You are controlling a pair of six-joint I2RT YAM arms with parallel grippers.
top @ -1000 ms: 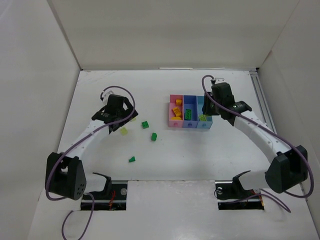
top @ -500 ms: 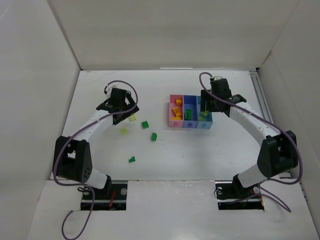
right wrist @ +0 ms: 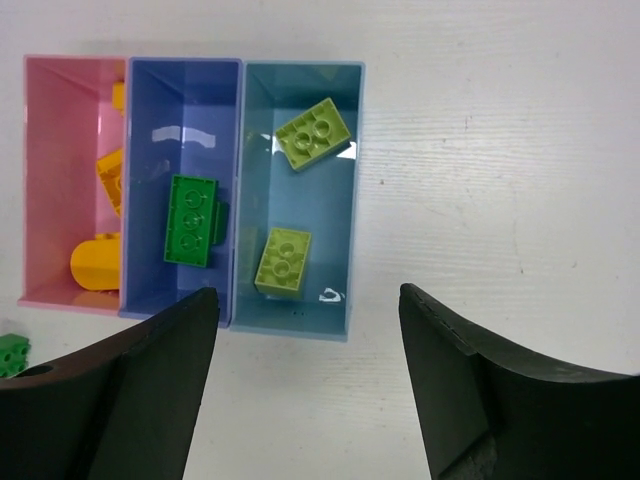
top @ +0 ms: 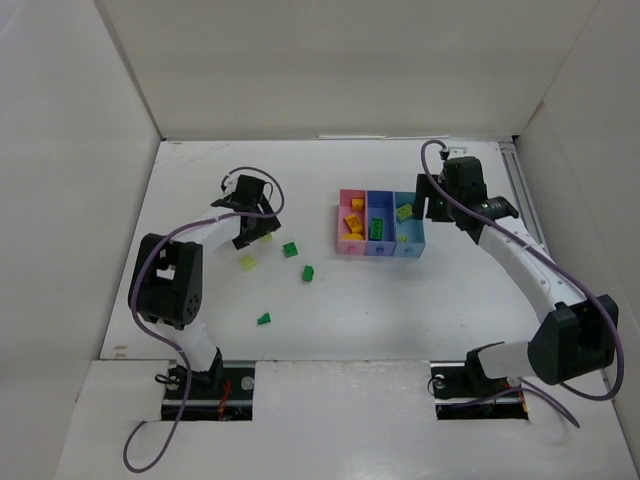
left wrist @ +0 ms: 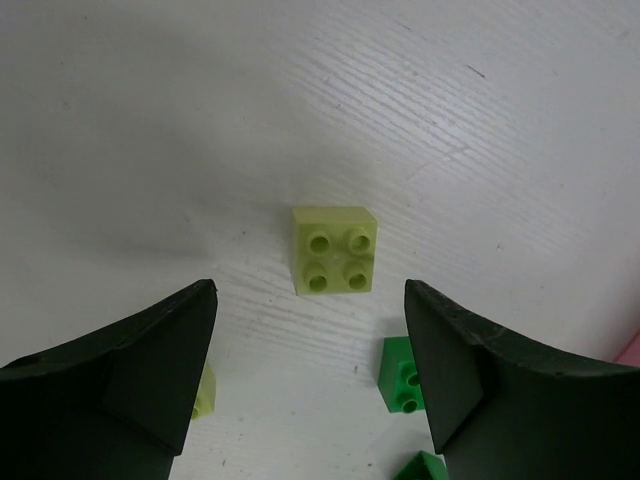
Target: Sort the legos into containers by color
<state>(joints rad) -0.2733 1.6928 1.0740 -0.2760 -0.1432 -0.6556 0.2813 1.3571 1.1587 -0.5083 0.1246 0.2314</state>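
Right arm has backed off the light blue bin (right wrist: 300,200) since a second ago. The right end effector (right wrist: 307,295) now hangs above the row, spread wide and empty, and that bin shows two lime bricks (right wrist: 312,133). Left arm has dropped lower over the counter (top: 400,300), its elbow moved up and away from the base. The left end effector (left wrist: 310,303) has narrowed a bit but is open and holds nothing. Key relation: a pale lime brick (left wrist: 335,249) lies flat on the counter, studs up, just ahead of the left fingertips. It is roughly centred in the gap and neither finger touches it. It is a square two-by-two, so no real long axis, and its edges sit slightly turned off the finger line. The left arm is clearly nearer; the right is well apart, on the far side of the bins. Likely next step is forward and down to straddle the brick, then close. A second pale brick (left wrist: 203,392) peeks out behind the left finger, and a dark green brick (left wrist: 402,375) sits near the right finger, so either could get nudged. The medium blue bin (right wrist: 185,120) holds a green brick (right wrist: 192,220), and the pink bin (right wrist: 45,180) holds orange pieces (right wrist: 100,265).
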